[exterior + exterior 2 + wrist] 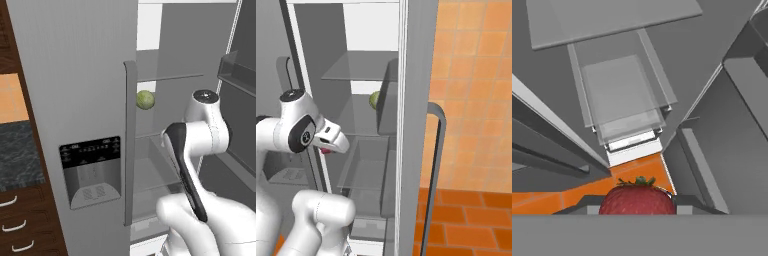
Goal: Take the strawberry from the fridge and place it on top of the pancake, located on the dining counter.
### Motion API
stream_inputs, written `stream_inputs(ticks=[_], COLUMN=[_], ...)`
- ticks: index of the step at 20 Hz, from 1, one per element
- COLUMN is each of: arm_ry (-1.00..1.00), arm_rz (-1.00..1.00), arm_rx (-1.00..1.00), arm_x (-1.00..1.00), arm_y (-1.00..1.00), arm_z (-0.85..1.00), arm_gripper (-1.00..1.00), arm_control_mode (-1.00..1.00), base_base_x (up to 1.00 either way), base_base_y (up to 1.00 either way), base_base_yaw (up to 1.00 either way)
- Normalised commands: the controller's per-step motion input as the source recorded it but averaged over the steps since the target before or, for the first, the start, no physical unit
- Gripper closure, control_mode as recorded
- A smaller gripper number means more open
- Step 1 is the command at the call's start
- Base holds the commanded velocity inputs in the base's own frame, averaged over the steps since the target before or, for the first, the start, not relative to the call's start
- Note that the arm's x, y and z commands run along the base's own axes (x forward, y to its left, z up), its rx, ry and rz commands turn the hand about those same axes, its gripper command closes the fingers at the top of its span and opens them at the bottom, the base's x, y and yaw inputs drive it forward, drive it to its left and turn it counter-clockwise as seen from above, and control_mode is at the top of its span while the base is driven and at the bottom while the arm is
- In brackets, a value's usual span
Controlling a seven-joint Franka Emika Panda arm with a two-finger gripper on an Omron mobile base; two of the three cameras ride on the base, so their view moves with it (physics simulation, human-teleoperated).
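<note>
The strawberry [638,199], red with a green leafy cap, sits at the bottom centre of the hand view, and my gripper [638,209] is shut on it. In the right base view the berry [327,150] shows as a small red patch under the white hand, with the gripper [330,148] in front of the open fridge [411,75], about level with a middle shelf. The fridge's left door [75,75], with its black dispenser panel, stands closed. The hand looks down past the grey shelves. The pancake and the dining counter are out of view.
A green round ball [145,99] rests on a fridge shelf above and behind the hand. A clear drawer [622,100] lies below the hand. The open right door [433,165] with its long handle stands to the right, over the orange tiled floor [471,210].
</note>
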Motion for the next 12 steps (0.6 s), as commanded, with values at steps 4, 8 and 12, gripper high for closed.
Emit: stream_inputs(ticks=[4,8,12], arm_ry=[0.0,0.0,0.0], arm_rz=[-0.04,0.03,0.15], arm_rx=[0.0,0.0,0.0], arm_x=[-0.96,-0.85,-0.54], arm_y=[-0.18,-0.06,-0.02], arm_z=[0.41,0.35,0.11], arm_gripper=[1.0,1.0,1.0], arm_control_mode=[-1.0,-1.0,-1.0], base_base_x=[0.0,0.0,0.0], base_base_y=[0.0,0.0,0.0], base_base_yaw=[0.0,0.0,0.0])
